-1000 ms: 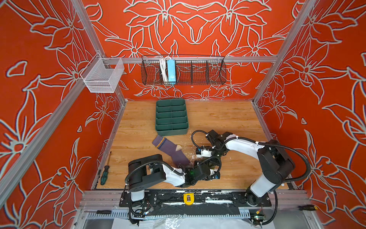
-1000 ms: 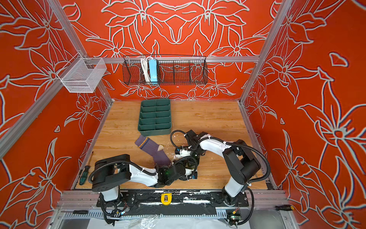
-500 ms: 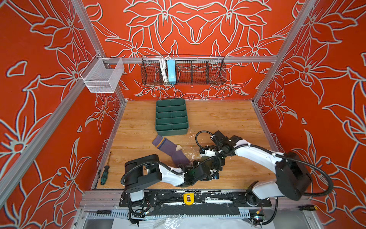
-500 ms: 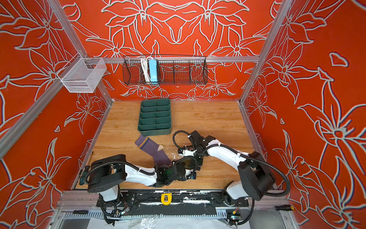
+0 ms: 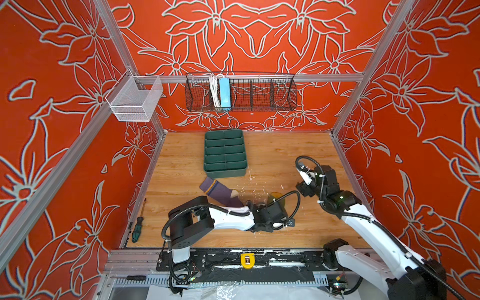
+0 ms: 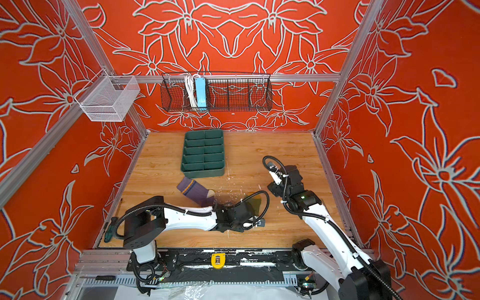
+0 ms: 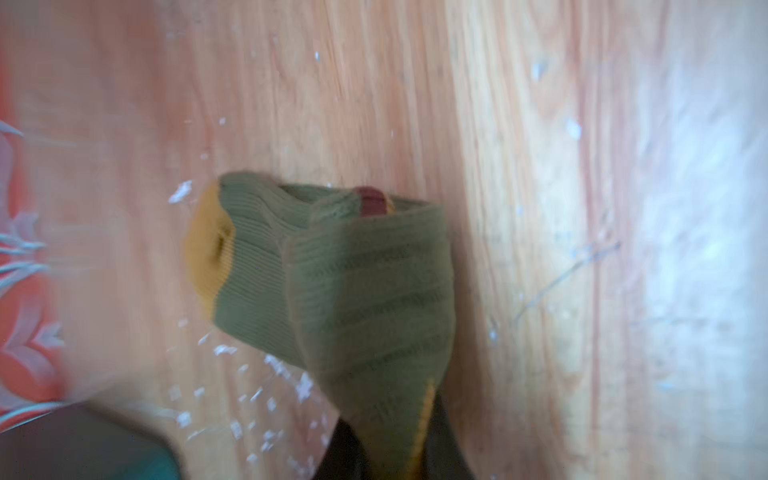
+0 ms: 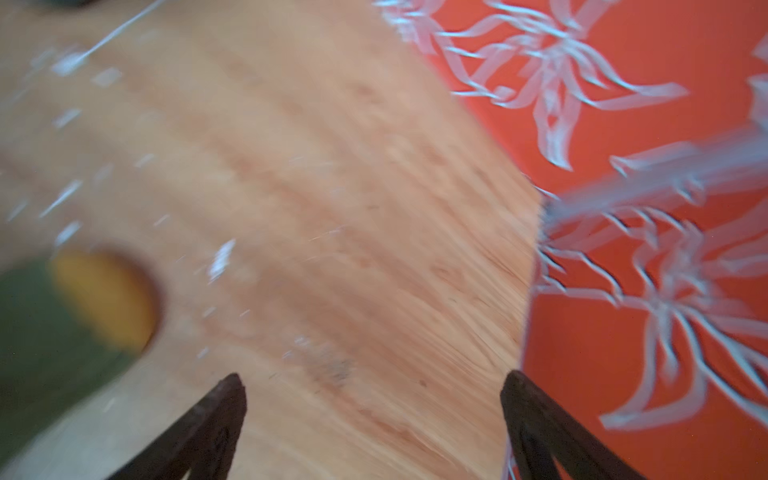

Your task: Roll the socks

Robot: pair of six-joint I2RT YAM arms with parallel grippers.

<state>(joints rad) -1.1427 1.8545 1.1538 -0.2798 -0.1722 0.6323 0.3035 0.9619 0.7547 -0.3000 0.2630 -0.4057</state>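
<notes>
I am pinching the limp, light olive sock (image 7: 332, 270) at its fold with the left gripper (image 7: 392, 446); the right gripper (image 8: 374, 380) is hanging spread.

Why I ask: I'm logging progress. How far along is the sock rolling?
Done: no finished roll shows. In hand: the left gripper has its jaws shut on the olive-green sock, which is doubled over on itself; the right gripper is open and empty, apart from it. Left: finishing that roll, then the purple sock, lying flat on the table.
</notes>
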